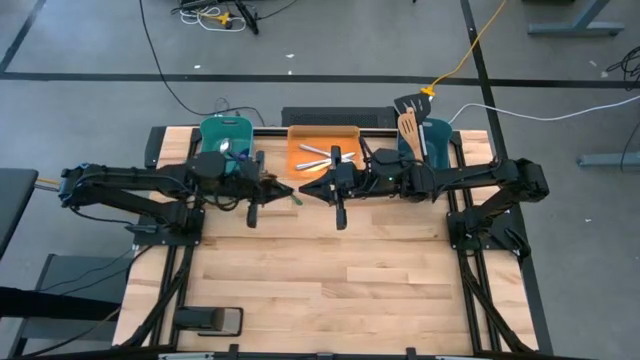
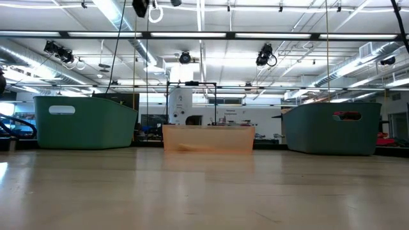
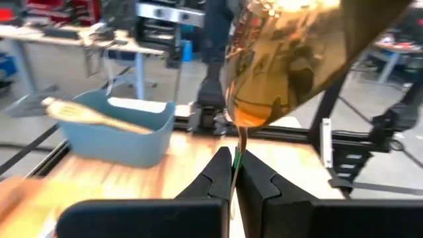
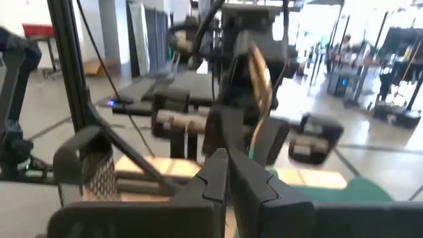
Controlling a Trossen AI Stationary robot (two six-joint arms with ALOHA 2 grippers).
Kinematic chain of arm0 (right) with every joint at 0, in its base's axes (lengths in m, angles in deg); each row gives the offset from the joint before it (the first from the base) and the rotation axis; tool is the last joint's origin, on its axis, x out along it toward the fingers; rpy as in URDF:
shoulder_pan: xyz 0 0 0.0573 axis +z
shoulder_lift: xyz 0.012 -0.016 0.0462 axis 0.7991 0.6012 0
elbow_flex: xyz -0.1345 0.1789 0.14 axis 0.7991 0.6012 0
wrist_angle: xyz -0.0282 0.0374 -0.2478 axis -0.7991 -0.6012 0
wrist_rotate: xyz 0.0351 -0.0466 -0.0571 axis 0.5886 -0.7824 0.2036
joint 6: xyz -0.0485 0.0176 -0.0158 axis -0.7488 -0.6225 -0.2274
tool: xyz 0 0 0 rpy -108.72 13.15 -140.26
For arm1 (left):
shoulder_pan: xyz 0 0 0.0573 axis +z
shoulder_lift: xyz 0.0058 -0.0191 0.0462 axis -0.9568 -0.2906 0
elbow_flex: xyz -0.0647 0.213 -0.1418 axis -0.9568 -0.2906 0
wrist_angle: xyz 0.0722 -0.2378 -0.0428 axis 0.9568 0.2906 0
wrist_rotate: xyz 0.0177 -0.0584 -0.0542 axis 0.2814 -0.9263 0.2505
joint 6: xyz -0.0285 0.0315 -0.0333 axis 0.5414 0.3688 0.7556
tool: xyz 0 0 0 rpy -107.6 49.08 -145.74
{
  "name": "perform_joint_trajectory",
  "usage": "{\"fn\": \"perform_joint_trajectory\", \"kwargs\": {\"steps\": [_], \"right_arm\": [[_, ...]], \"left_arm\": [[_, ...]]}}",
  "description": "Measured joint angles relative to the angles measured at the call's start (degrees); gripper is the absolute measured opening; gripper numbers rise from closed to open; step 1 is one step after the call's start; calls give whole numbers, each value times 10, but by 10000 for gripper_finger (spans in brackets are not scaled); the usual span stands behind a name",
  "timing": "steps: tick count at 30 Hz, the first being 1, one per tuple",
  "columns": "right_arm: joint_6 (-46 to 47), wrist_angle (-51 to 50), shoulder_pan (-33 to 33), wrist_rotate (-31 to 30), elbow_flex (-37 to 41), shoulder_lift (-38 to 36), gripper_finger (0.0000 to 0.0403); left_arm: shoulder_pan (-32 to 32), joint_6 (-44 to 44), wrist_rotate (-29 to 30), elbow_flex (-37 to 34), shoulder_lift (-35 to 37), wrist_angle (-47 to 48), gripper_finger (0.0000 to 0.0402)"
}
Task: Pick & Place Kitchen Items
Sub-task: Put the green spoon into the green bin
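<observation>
My two grippers meet tip to tip above the table's middle, in front of the orange tray. My left gripper is shut on a gold spoon that has a green stretch on its stem. The spoon also shows in the right wrist view, standing up out of the left gripper's fingers. My right gripper is shut, its tips just short of the spoon's stem. Neither gripper shows in the low view. My left gripper pinches the gold spoon's thin stem between its two fingers, just below the green stretch. The spoon is lifted clear of the table, and its bowl rises above the fingers, tipped back toward the wrist. My right gripper is close to the stem; I cannot tell whether it touches it.
The orange tray holds silver cutlery. A teal tub stands at the far left. Another teal tub at the far right holds a wooden spatula and a black turner. Bare wooden tabletop lies toward the near edge.
</observation>
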Motion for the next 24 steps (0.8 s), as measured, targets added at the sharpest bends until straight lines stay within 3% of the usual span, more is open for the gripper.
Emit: {"fn": "perform_joint_trajectory", "kwargs": {"steps": [8, 15, 19, 24], "right_arm": [[15, -83, 1, 1, 0, 0, 25], [46, -148, 9, 1, 0, -1, 25], [56, -149, 27, 1, 17, -2, 25], [57, -119, 51, 1, 63, -2, 25]], "left_arm": [[0, 15, 100, 0, 93, 132, 10], [1, 49, 266, 0, 160, 259, 9], [2, 79, 355, 0, 179, 318, 10], [18, 96, 415, 0, 180, 383, 9]]}}
